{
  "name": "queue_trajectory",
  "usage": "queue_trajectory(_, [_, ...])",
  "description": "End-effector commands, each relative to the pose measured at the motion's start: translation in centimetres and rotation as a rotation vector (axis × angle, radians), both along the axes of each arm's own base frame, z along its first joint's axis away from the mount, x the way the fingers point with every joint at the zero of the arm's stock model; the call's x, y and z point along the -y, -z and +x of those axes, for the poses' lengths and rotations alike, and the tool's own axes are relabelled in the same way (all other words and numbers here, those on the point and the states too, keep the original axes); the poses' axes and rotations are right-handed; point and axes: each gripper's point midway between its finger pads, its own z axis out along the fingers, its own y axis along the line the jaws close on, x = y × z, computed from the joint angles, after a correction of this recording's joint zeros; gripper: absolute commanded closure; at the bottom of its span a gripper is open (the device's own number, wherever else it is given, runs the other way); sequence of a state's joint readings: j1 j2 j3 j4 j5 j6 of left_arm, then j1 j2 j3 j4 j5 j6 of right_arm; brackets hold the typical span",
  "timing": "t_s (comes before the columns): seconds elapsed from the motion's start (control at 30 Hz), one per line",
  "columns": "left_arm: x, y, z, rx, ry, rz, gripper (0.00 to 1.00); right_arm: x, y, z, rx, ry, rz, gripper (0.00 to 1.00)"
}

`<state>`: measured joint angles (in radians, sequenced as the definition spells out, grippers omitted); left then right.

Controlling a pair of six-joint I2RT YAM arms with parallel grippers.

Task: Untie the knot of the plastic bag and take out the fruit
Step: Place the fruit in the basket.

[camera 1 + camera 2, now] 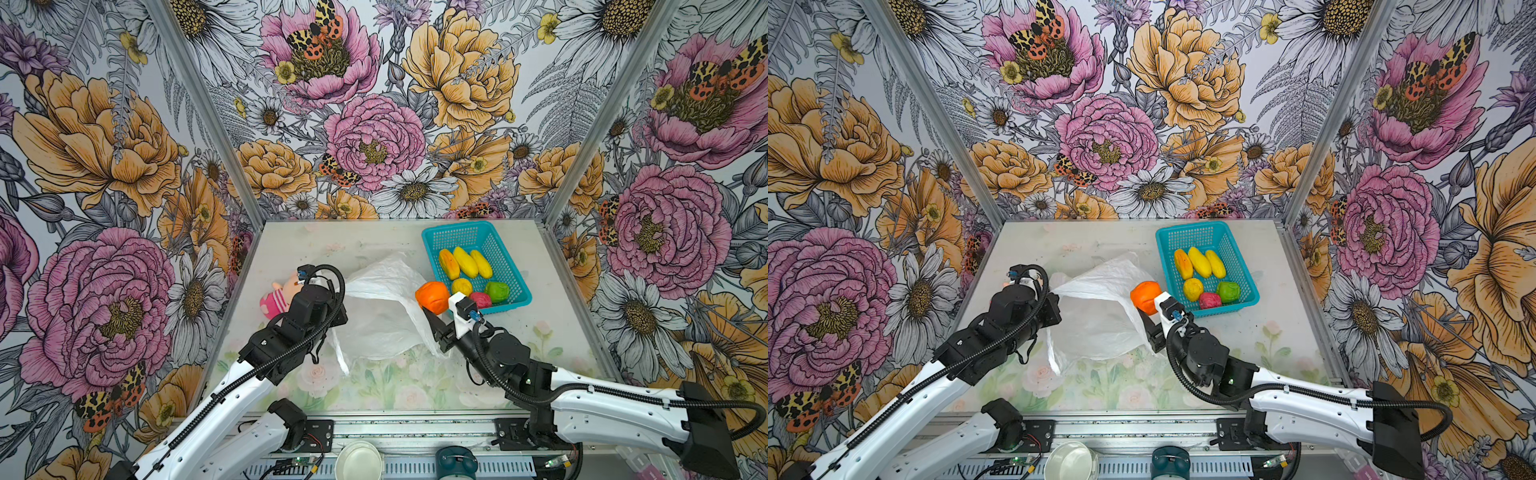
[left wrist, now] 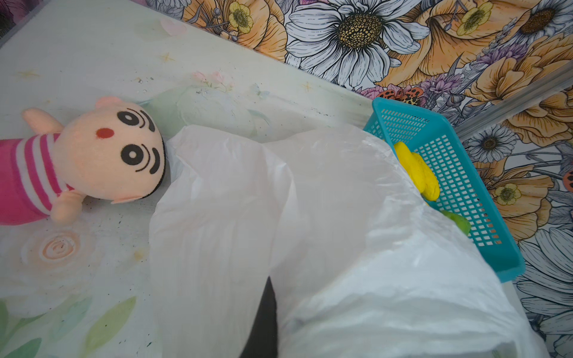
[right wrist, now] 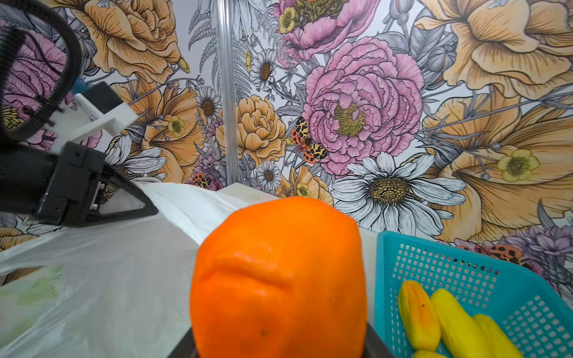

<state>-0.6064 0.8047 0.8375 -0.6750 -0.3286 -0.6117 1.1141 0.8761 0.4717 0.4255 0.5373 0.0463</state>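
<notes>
Orange fruit (image 1: 432,296) clamped in right gripper (image 1: 434,311), at plastic bag (image 1: 382,320) 3 o'clock edge. Teal basket (image 1: 455,225) just beside, 2 o'clock from fruit; right arm nearer. Left gripper (image 3: 145,210) pinched shut on bag rim.

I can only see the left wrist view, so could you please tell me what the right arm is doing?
Observer: The right gripper is shut on the orange fruit, just outside the teal basket.
Operator: Thank you. How many fruits are in the basket?
Observer: Six: three elongated yellow fruits, a round yellow fruit, a red-pink fruit and a green fruit.
Operator: Is my left gripper holding the bag?
Observer: Yes; the right wrist view shows the left gripper shut on the plastic bag at its edge, holding it raised.
</notes>
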Motion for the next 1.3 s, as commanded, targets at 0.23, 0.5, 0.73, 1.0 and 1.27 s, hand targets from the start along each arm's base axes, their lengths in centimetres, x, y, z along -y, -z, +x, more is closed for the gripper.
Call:
queue_trajectory(0.23, [-0.1, -0.3, 0.1, 0.017, -0.002, -0.008, 1.0, 4.8, 2.4, 3.7, -0.116, 0.241, 0.045, 0.73])
queue_trajectory(0.5, [0.0, -0.4, 0.0, 0.023, 0.001, -0.012, 1.0, 10.5, 10.3, 10.3, -0.47, 0.489, 0.089, 0.8])
queue_trajectory(0.73, [-0.1, -0.3, 0.0, 0.021, -0.001, -0.009, 1.0, 11.5, 16.9, 13.3, -0.735, 0.508, 0.135, 0.87])
queue_trajectory(1.0, [-0.1, -0.2, 0.1, 0.018, -0.006, -0.003, 1.0, 10.3, 18.0, 14.0, -0.774, 0.454, 0.165, 0.85])
queue_trajectory(1.27, [-0.1, -0.2, 0.1, 0.016, -0.003, -0.005, 1.0, 9.1, 16.9, 13.4, -0.757, 0.376, 0.15, 0.69])
